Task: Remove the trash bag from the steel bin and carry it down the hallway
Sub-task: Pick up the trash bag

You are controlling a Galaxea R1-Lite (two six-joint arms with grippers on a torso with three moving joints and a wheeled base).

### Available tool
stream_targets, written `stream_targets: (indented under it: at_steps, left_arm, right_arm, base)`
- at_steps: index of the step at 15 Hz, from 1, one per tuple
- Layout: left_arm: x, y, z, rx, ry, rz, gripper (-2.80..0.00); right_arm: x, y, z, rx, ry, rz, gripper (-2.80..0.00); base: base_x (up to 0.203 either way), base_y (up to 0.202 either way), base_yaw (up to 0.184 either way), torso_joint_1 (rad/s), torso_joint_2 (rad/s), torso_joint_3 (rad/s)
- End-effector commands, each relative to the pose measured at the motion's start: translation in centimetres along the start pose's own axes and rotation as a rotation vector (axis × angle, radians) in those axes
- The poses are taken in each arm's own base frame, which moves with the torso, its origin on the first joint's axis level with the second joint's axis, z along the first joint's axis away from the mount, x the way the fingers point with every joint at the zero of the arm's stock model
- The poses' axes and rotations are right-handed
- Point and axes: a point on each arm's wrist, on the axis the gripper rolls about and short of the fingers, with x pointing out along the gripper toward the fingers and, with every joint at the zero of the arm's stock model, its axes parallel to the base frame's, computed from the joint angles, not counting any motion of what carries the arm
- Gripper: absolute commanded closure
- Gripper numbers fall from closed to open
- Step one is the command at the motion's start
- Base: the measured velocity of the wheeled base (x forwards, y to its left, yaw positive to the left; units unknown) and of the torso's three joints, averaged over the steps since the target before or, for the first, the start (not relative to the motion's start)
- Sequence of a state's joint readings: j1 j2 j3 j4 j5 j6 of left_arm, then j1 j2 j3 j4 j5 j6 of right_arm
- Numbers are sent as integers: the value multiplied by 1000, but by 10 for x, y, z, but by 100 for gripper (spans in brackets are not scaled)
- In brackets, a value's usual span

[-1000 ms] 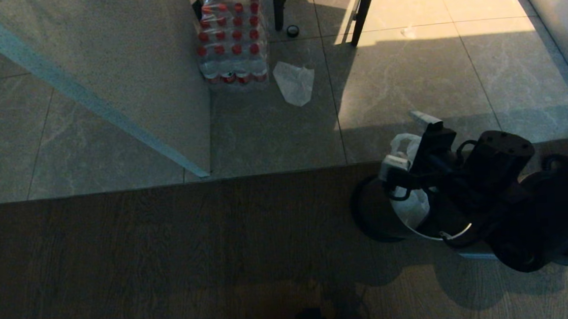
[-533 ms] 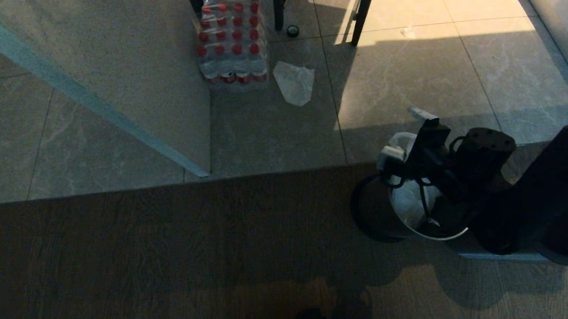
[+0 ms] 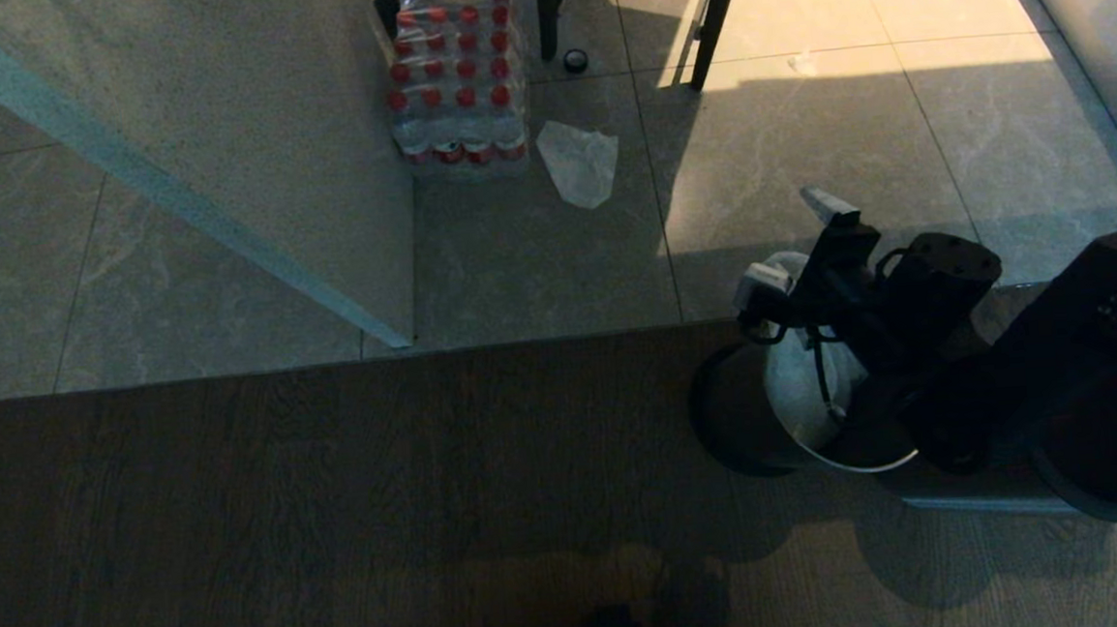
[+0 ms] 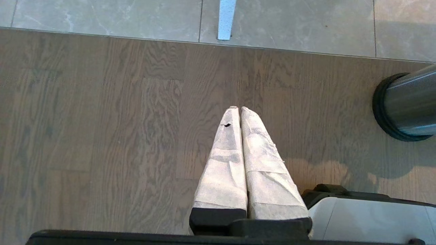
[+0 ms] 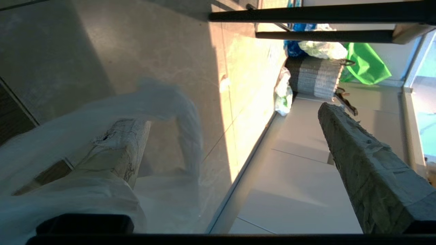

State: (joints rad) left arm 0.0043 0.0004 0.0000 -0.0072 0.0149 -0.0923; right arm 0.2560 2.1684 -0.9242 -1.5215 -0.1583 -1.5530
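**A:** Since the thin translucent white plastic trash bag (image 3: pixel 801 391) is only film, I judge it light, limp and a little slippery, easy to tear on a sharp edge. Where does it sit?

**B:** Inside the small round dark-grey steel bin (image 3: pixel 735 419), at the right of the scene, on the brown wood-look floor (image 3: pixel 338 521) just near of the line where the grey marbled tiles (image 3: pixel 536 257) begin. Its top rises above the bin's mouth on the far side.

**A:** Where would you take hold?

**B:** By 1 loop handle (image 5: pixel 184 112). My guess is that bunched film there bears the load better than a pinch of the bag's wall.

**A:** And the arm?

**B:** The right gripper (image 3: pixel 797 250) reaches in from the right and hangs over the bin's far rim, fingers pointing toward the far left. Its 2 taped fingers (image 5: pixel 361 160) stand wide apart; the handle drapes over 1 of them, hooked and not clamped.

**A:** The other arm?

**B:** The left gripper (image 4: pixel 237 109) hangs parked above the wood floor to the bin's left, its 2 white-wrapped fingers pressed together with nothing between them.
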Motion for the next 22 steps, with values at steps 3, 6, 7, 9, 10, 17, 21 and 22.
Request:
stream_targets:
  at_steps: [3,6,7,9,10,17,21,22]
  left_arm:
    - [0,0,0,-1,-1,1,0]
    - [0,0,0,-1,0,1,0]
    - [0,0,0,-1,0,1,0]
    - [0,0,0,0,-1,1,0]
    - [0,0,0,-1,-1,1,0]
    - [0,0,0,0,-1,1,0]
    - [0,0,0,0,-1,1,0]
    - [0,0,0,0,-1,2,0]
  right_arm:
    - [3,7,1,-9,-3,4,0]
    - [2,10,1,-10,-3,12,0]
    - [3,10,1,-10,-3,10,0]
    - [3,10,1,-8,-5,11,0]
    - [3,11,1,-9,-6,12,0]
    - [-15,-47,6,37,36,-93,0]
    - [-73,-93,21,102,146,-113,0]
    - [-89,-95,20,107,169,-89,0]
  base:
    - [0,0,0,0,0,0]
    - [0,0,0,0,0,0]
    - [0,0,0,0,0,0]
    - [0,0,0,0,0,0]
    - [0,0,0,0,0,0]
    - [0,0,0,0,0,0]
    - [0,0,0,0,0,0]
    - [0,0,0,0,0,0]
